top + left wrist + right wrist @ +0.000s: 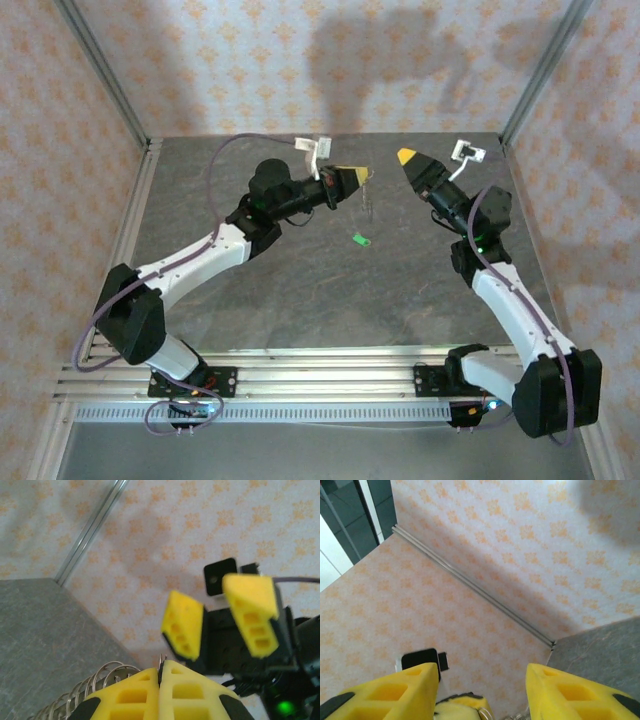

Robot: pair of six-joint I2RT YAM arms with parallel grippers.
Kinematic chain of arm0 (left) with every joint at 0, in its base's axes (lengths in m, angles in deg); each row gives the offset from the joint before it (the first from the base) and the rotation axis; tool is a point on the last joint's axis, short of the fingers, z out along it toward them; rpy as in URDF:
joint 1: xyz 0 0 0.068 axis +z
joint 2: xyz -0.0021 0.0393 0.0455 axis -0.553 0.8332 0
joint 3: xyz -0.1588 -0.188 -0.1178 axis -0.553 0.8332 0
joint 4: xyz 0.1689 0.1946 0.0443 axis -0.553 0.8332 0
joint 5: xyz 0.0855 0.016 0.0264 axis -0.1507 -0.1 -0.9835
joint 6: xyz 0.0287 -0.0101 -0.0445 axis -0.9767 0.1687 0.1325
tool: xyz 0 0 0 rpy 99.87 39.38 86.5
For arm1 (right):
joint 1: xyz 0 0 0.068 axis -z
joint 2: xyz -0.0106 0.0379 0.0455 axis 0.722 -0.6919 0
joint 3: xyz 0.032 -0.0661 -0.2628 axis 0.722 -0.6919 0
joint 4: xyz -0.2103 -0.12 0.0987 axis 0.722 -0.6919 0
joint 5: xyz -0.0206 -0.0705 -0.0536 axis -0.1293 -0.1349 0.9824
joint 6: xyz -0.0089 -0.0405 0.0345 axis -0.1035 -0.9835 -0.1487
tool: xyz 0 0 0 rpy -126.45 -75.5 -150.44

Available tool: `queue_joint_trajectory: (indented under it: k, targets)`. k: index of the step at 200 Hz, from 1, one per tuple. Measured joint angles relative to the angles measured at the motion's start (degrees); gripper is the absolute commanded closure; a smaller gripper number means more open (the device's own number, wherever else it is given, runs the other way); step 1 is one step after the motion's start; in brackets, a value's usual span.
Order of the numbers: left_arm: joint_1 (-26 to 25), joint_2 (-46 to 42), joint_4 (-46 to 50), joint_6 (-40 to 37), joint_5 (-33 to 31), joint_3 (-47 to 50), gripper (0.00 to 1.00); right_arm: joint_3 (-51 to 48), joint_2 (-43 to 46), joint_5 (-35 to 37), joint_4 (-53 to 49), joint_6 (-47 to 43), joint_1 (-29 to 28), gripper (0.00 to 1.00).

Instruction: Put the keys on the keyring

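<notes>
In the top view, the left gripper (356, 181) sits just left of centre in the upper part of the frame, above the grey stone-look table (260, 290). From its yellow tips hangs a hair-thin strand, too fine here to tell loop from keys.

The left wrist view is clearer. The two yellow fingers (135, 695) are pressed flat together at the bottom edge, with no gap between them. They pinch a thin pale wire loop, the keyring (161, 661), of which only a short arc pokes up above the seam. At lower left, partly behind the left finger and cut off by the frame edge, runs a blurred row of small grey metal rings. It reads as a coil of wire, but individual keys cannot be made out, nor whether it is touching the loop.

The right gripper (216, 625) faces it from right of centre. Its yellow pads (182, 625) stand well apart with nothing between them. In its own wrist view the same gap shows (482, 682). The other claw's yellow tip appears low between the fingers, with a glint of metal beside it, both cropped by the bottom edge.

A small green object (361, 239) lies on the table below the two claws, too small to identify.
</notes>
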Motion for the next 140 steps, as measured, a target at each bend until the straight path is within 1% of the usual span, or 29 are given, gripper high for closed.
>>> queue_joint_trajectory:
  k: [34,60,96,118,140]
  targets:
    - [0.5,-3.6,1.0,-3.7,0.3,3.2,1.00,0.7,0.5,2.0,-8.0,-1.9,0.1,0.50]
    - [0.5,-7.3,1.7,-6.8,0.3,5.6,1.00,2.2,-1.0,4.1,-17.3,-4.7,0.1,0.50]
    - [1.6,-10.9,1.7,-9.1,0.2,8.3,1.00,7.4,-5.9,6.9,-31.2,-10.1,0.1,0.51]
    - [3.5,-11.7,1.4,-8.9,-0.3,10.5,1.00,9.7,-10.0,8.5,-38.4,-13.9,-0.1,0.52]
    - [5.9,-12.1,1.0,-7.8,-1.5,13.5,1.00,12.3,-15.4,11.0,-46.1,-18.2,-1.1,0.56]
